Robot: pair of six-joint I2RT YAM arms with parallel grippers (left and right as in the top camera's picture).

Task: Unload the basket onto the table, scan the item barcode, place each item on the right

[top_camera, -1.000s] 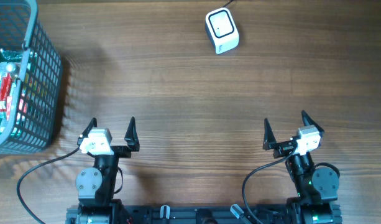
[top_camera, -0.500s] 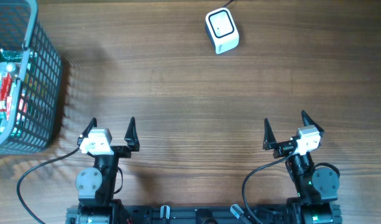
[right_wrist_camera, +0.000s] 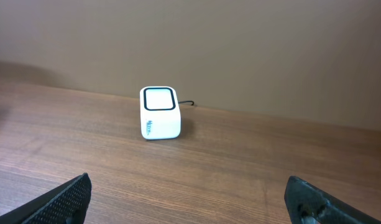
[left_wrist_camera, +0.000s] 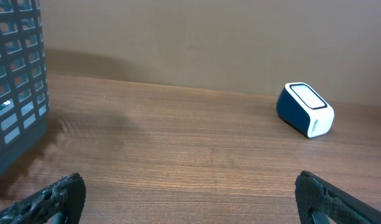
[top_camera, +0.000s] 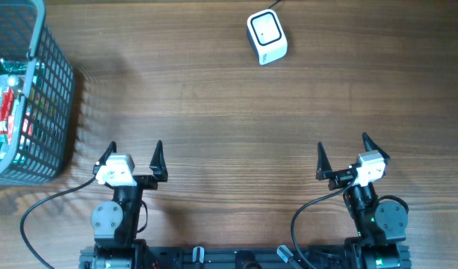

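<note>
The wooden table (top_camera: 229,112) takes up nearly the whole scene and is bare across its middle. At its far left edge stands a grey wire basket (top_camera: 53,90), and the goods to be scanned lie inside it: a jumble of packets (top_camera: 3,104) in red, green and white wrapping. I can't make out a barcode on any of them from here.

Both arms sit at the near edge. The left gripper (top_camera: 135,146) and the right gripper (top_camera: 342,143) have their jaws spread wide with nothing between them, neither touching anything. The left one is the nearer to the basket, though well apart from it.

The small white scanner (top_camera: 267,36) sits at the far side of the table, a little right of centre, its window facing up and its cable (right_wrist_camera: 189,103) trailing off behind.

To my eye nothing has been started, and the first job is fetching a packet. The left arm looks best placed for that. It should come down over the basket's open top rather than at the wire wall, and pinch a packet by an edge so the printed faces are not covered. Once the packet is lifted clear, it would need carrying above the scanner window and turning until the barcode faces down at the glass, held flat and steady there.
</note>
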